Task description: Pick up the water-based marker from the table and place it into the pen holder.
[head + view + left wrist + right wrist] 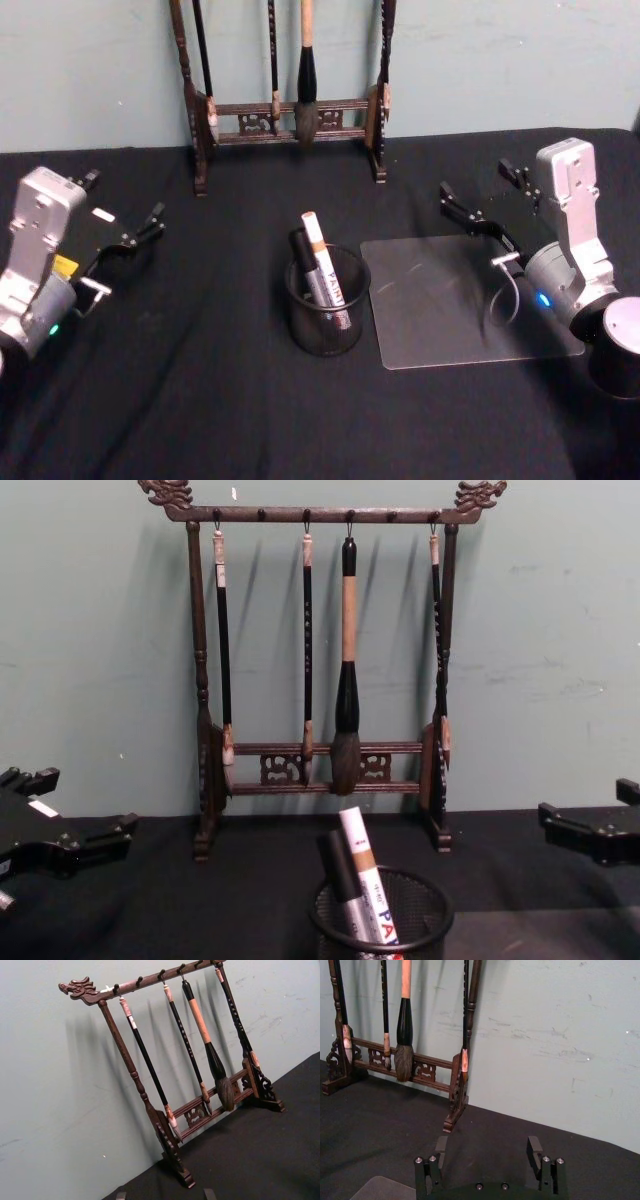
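The black mesh pen holder (325, 312) stands upright at the middle of the black table (190, 410); the chest view has it low at the centre (385, 920). Two markers lean inside it: a white one with an orange band (322, 262) (362, 870) and a dark-capped silver one (303, 262) (340, 875). I cannot tell which of them is the water-based marker. My left gripper (125, 200) (78, 805) hovers open to the holder's left, holding nothing. My right gripper (476, 182) (487, 1146) is open and empty at the right, above a clear mat.
A tall dark wooden rack (290, 115) (320, 640) hung with brushes stands at the table's back edge against the pale wall. A clear plastic mat (470, 300) lies flat just right of the pen holder. The left wrist view faces the rack (175, 1090).
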